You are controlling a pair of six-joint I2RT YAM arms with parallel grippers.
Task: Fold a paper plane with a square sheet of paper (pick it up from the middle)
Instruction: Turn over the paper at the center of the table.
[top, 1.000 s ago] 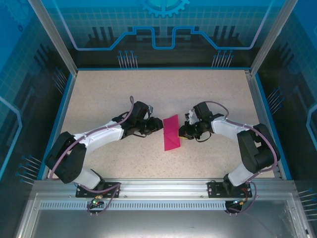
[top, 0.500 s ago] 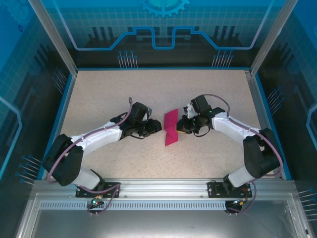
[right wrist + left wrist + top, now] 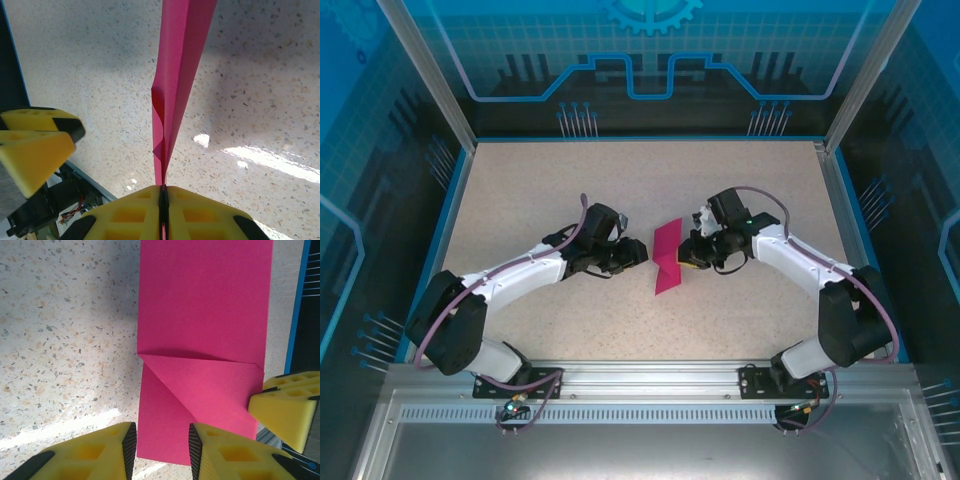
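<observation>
One edge of the folded pink sheet of paper (image 3: 205,305) is pinched in the closed right end effector (image 3: 162,192), which holds the sheet standing on edge over the middle of the desk (image 3: 570,180). The left end effector (image 3: 160,440) is just beside the sheet, with its fingers apart and nothing between them.

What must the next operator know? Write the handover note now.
Right gripper: shut on the thin magenta-pink paper sheet, holding it on edge over the speckled table.
Left gripper: open, at the sheet's edge, not gripping.
Done: sheet doubled into a strip, with one triangular corner flap folded.
Left: the remaining nose and wing folds.
</observation>
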